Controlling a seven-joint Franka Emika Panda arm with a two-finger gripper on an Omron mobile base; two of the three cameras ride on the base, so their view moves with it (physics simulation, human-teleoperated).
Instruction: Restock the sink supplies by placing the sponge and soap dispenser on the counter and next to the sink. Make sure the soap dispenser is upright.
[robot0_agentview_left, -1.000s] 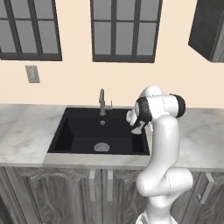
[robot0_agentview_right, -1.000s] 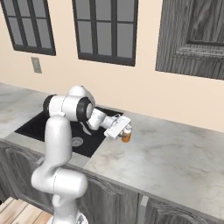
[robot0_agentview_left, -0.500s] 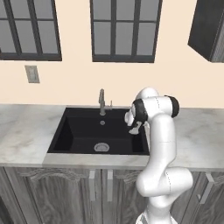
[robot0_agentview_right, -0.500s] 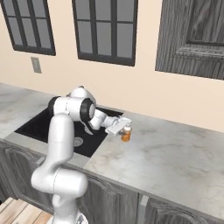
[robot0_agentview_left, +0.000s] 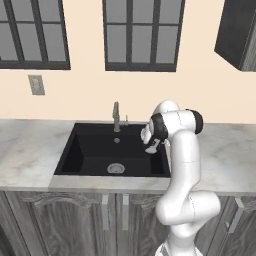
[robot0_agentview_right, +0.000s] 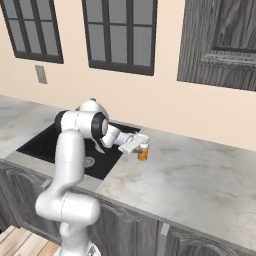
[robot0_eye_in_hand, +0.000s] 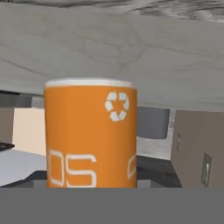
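Observation:
The soap dispenser (robot0_agentview_right: 143, 152), a small orange bottle, stands upright at the counter (robot0_agentview_right: 190, 185) just right of the sink (robot0_agentview_right: 42, 144). I cannot tell whether its base touches the stone. My gripper (robot0_agentview_right: 137, 148) reaches it from the sink side and is shut on its body. In the hand view the orange bottle (robot0_eye_in_hand: 89, 135) looms close, with a white recycling mark on it and the marbled counter (robot0_eye_in_hand: 131, 48) behind it. From the left base view the hand (robot0_agentview_left: 150, 145) hangs over the right rim of the black sink (robot0_agentview_left: 100, 150). The sponge is out of view.
A slim grey faucet (robot0_agentview_left: 116, 117) rises behind the basin, and a round drain (robot0_agentview_left: 115, 168) sits in its floor. Marbled counter (robot0_agentview_left: 225, 160) stretches to the right of the sink. Windows and a wall outlet (robot0_agentview_left: 36, 84) are on the back wall, with dark cabinets above right.
The hand has shifted a little toward the sink with the bottle in it. The bottle stays upright at nearly the same spot.

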